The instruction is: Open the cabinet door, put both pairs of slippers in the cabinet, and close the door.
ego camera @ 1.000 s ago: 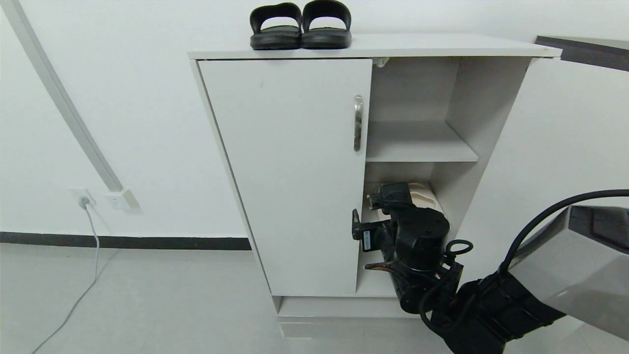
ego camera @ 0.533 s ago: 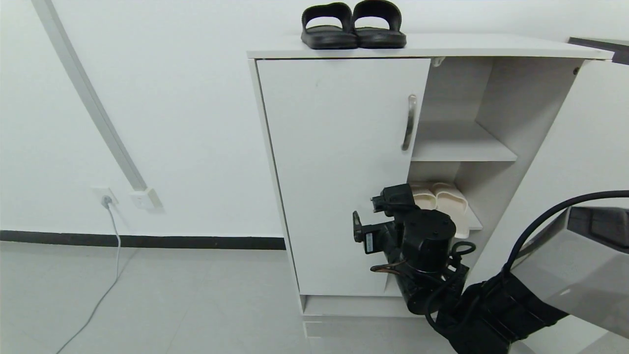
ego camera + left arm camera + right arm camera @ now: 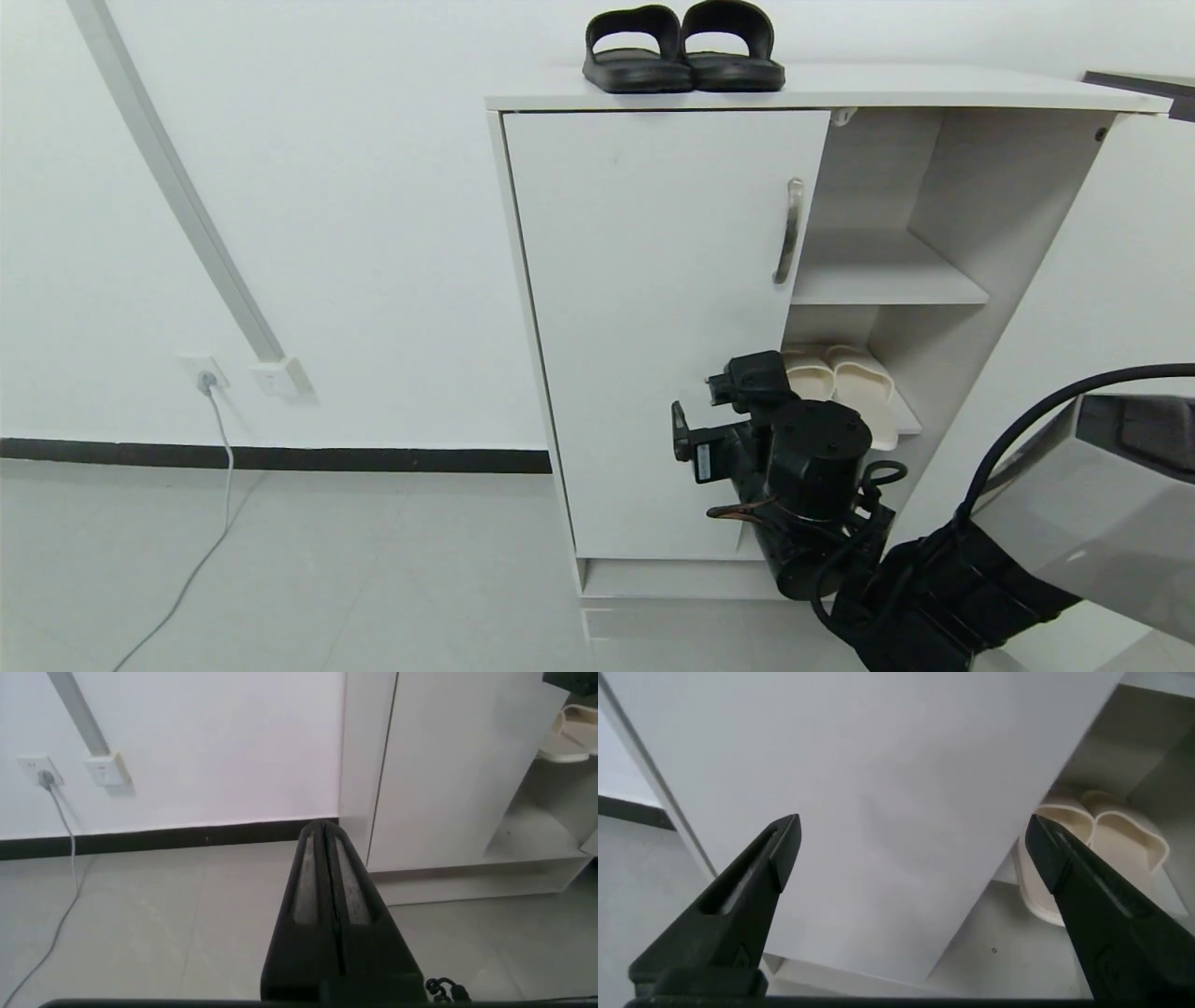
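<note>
Black right gripper (image 3: 910,831) hovers low before the cabinet door (image 3: 653,327), jaws spread wide, holding nothing, cream slippers (image 3: 840,383) just beyond; left gripper (image 3: 322,840) pressed together, empty.

Slippers (image 3: 684,49) atop cabinet (image 3: 934,89), seemingly beige pair (image 3: 859,387) inside

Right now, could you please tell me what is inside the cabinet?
A cream pair of slippers sits on the lower shelf, with the upper shelf above it. The closed left door hides that half, and the right arm covers the space below the slippers.
</note>
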Available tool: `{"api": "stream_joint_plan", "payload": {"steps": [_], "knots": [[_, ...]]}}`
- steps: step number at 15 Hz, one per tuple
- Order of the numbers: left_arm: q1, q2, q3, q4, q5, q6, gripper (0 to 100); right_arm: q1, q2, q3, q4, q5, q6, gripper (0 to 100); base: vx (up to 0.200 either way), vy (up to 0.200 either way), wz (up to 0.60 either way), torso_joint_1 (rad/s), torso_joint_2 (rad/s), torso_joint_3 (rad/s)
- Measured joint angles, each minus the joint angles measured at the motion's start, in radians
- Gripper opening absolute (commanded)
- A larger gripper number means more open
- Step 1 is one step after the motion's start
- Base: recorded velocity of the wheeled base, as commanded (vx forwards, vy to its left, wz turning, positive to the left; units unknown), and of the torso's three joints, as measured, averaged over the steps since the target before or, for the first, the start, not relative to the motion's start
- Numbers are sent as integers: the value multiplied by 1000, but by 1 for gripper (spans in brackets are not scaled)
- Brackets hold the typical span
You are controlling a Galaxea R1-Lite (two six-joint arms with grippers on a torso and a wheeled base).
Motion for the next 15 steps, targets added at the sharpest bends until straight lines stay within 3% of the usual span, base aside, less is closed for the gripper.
{"api": "stream_joint_plan", "payload": {"steps": [12, 15], "knots": [[0, 0, 0, 0, 0, -1, 0, 1, 0, 10, -1, 6, -10, 100, 0, 0, 0, 0, 0, 0], [0, 0, 0, -2, 0, -1, 0, 1, -1, 13, -5, 6, -11, 100, 0, 0, 0, 7, -167, -290]]}}
